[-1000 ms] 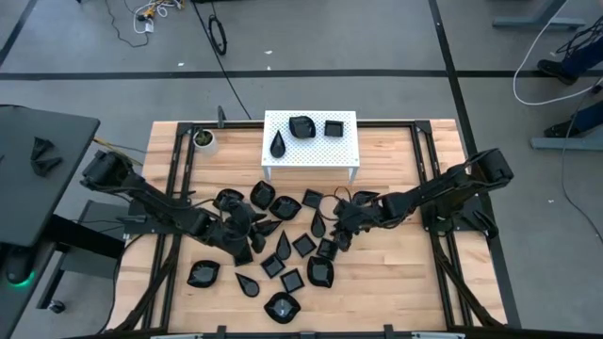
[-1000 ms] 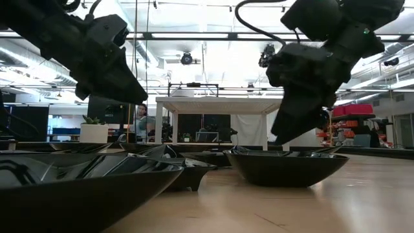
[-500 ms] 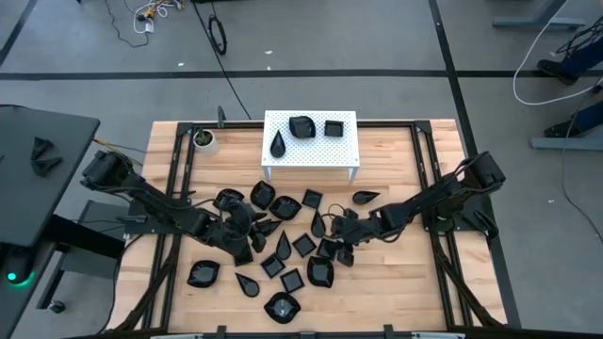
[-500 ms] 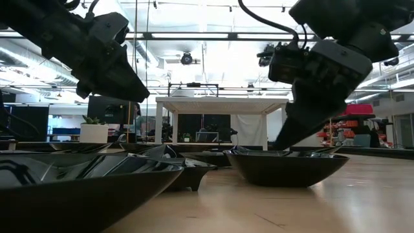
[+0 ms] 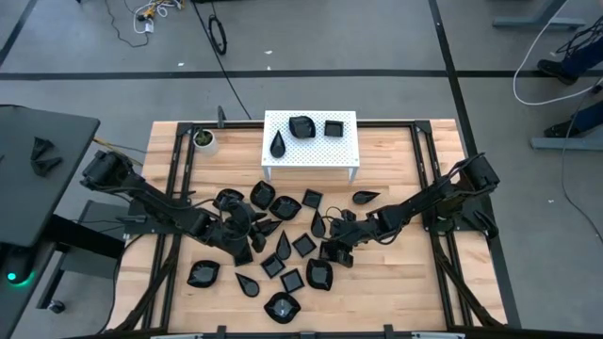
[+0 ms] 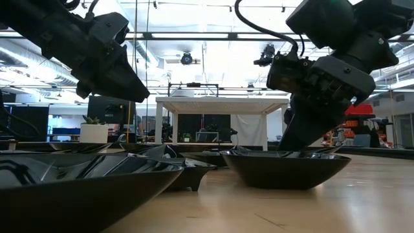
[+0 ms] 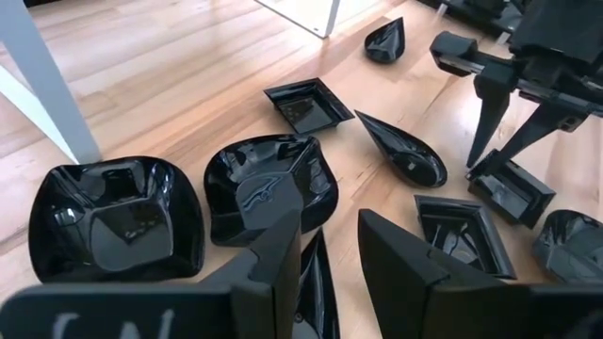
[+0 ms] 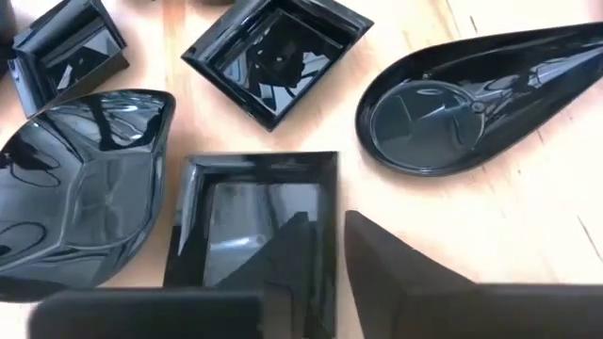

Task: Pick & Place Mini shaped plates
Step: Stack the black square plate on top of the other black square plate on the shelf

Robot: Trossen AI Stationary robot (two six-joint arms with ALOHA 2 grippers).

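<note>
Several glossy black mini shaped plates (image 5: 283,235) lie scattered on the wooden table; three more (image 5: 301,125) sit on top of a white perforated stand (image 5: 311,158). My right gripper (image 5: 332,250) is down at a square plate (image 8: 245,235) near the table's middle, shut over its side wall. My left gripper (image 5: 252,229) hangs above the plates left of centre. In its wrist view a black plate (image 7: 316,278) shows on the table below, between the fingers. My left gripper (image 7: 323,226) holds nothing. It slants down from the table's left side, raised off the table. My right gripper (image 8: 326,218) straddles the square plate's side wall (image 8: 330,184), one finger (image 8: 283,259) inside the dish and one (image 8: 396,268) outside on the wood. It slants down from the table's right side. The plate's base rests flat on the table.
Close around the square plate lie a lobed plate (image 8: 80,188), another square one (image 8: 278,52) and a teardrop plate (image 8: 471,99). A white cup with a green plant (image 5: 203,138) stands far left. Bare wood lies near right (image 5: 396,282).
My right gripper has gone toward the table's near edge and down onto the square plate, and its fingers have drawn together over the plate's wall. The plates stay where they were.
</note>
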